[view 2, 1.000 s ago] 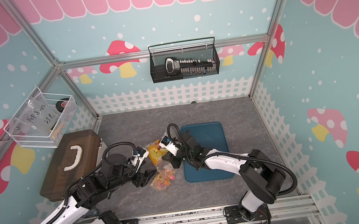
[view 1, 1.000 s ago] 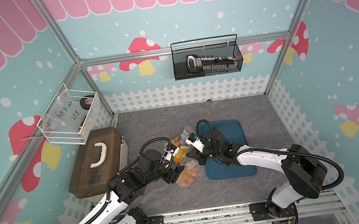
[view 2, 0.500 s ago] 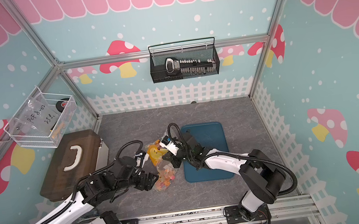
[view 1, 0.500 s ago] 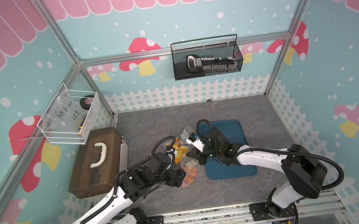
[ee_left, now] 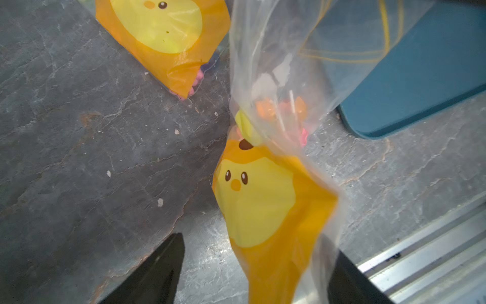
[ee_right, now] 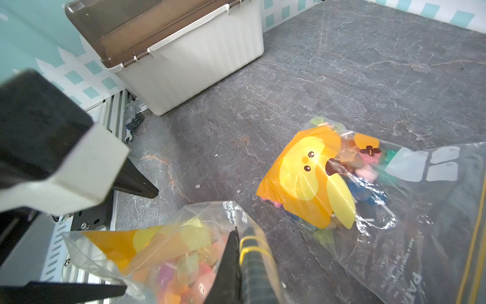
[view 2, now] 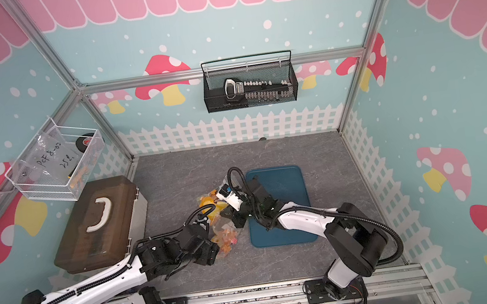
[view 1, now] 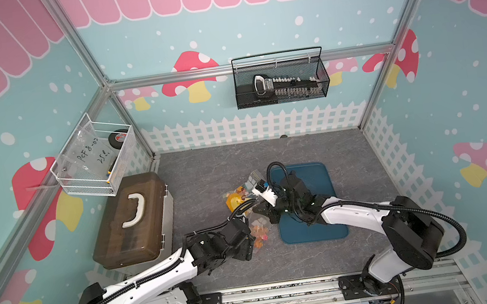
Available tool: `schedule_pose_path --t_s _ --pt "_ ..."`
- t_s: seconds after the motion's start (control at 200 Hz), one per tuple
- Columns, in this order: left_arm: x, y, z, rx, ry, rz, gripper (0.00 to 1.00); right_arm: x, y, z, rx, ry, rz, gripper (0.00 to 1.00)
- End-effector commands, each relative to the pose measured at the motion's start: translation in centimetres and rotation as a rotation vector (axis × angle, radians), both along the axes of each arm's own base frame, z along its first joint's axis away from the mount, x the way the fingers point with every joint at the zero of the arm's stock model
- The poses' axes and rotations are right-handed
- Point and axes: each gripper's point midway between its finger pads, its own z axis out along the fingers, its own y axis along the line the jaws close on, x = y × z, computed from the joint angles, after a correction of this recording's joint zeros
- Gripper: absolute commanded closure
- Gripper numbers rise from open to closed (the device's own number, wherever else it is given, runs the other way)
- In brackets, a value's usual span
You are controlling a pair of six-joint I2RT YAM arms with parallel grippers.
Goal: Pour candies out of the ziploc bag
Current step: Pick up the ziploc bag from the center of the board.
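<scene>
A clear ziploc bag (view 1: 259,230) (view 2: 226,237) hangs slanting between the two arms. My right gripper (ee_right: 240,237) (view 1: 267,213) is shut on its yellow-lined zip rim. Inside show candies (ee_right: 184,273) (ee_left: 265,109) on white sticks and an orange chick packet (ee_left: 257,200). My left gripper (ee_left: 259,247) (view 1: 247,247) is open, its black fingers (ee_left: 163,268) standing either side of the bag's lower end, one well apart from the plastic. A second clear bag (ee_right: 368,200) (view 1: 238,198) with another chick packet and candies lies flat on the grey table.
A blue tray (view 1: 314,223) (view 2: 284,185) lies on the table under my right arm. A brown-lidded storage box (view 1: 136,216) (ee_right: 184,52) stands at the left. Wire baskets hang on the left and back walls. The metal front rail (ee_left: 420,263) runs close to the left gripper.
My left gripper has moved toward the front rail, down to the hanging bag's lower end, with its fingers still apart. The right arm and its grip have stayed put.
</scene>
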Motion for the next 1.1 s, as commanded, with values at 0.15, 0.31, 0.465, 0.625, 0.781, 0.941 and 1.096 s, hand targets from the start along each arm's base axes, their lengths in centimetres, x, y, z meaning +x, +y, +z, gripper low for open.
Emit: schedule_pose_path --t_s 0.15,0.31,0.465,0.625,0.781,0.941,1.096 --pt "0.6 -1.1 -1.0 -0.031 0.004 0.036 0.55 0.5 0.1 2.7 0.056 -0.063 -0.003 1.0" --pt "0.5 -1.1 -0.8 -0.039 0.008 0.043 0.81 0.5 0.1 2.7 0.058 -0.062 -0.003 1.0" --pt "0.5 -0.8 -0.2 -0.032 0.003 0.049 1.0 0.5 0.1 2.8 0.058 -0.064 -0.003 1.0" --pt "0.6 -0.8 0.3 -0.022 0.002 0.047 1.0 0.5 0.1 2.8 0.059 -0.064 -0.005 1.0" --pt "1.1 -0.9 1.9 -0.013 -0.028 0.032 1.0 0.5 -0.4 3.2 0.057 -0.075 -0.026 1.0" --pt "2.2 -1.3 5.0 -0.002 -0.106 -0.007 1.0 0.9 -1.7 4.1 0.056 -0.107 -0.099 1.0" --pt "3.2 -1.8 7.6 0.01 -0.174 -0.05 1.0 1.3 -3.5 4.8 0.044 -0.118 -0.188 1.0"
